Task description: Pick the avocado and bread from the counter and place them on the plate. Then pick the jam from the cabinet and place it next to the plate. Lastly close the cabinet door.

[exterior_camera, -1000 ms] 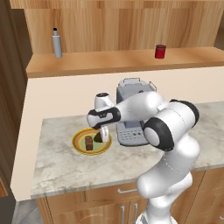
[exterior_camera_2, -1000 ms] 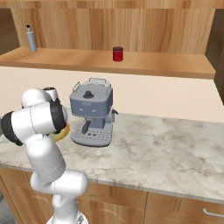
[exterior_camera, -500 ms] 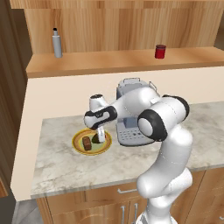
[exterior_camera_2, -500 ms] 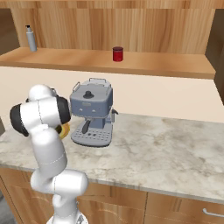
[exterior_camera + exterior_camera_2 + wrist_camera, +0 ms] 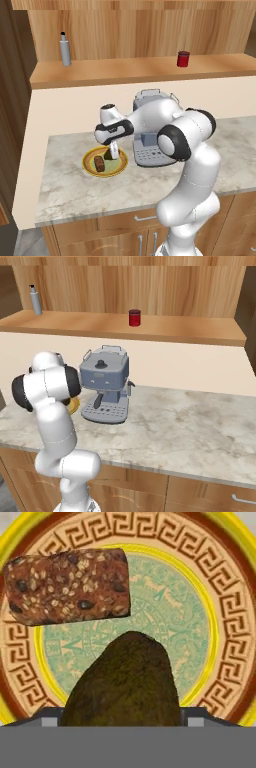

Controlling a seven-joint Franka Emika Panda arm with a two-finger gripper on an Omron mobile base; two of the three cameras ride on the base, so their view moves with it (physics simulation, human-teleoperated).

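Observation:
The plate (image 5: 87, 161) lies on the counter (image 5: 70, 190) left of the coffee machine. On it rests the bread (image 5: 100, 163), a seeded brown block at the upper left of the hand view (image 5: 67, 584). My gripper (image 5: 113, 150) reaches down over the plate's right half. The dark avocado (image 5: 125, 682) sits between its fingertips, low over the plate's green centre (image 5: 190, 612), and the jaws stand tight against its sides. The red jam jar (image 5: 183, 58) stands on the cabinet shelf (image 5: 125, 72), also seen from the right (image 5: 134, 317).
A grey coffee machine (image 5: 105, 383) stands right beside the plate, partly behind my arm. A grey bottle (image 5: 65, 50) is at the shelf's left end. A dark wood panel (image 5: 10, 100) runs down the left edge. Wooden drawers (image 5: 200, 491) sit below the counter.
My arm has swung its elbow up and to the right while the hand stayed over the plate with the avocado. The bread has shifted and turned a little on the plate; the plate has not moved.

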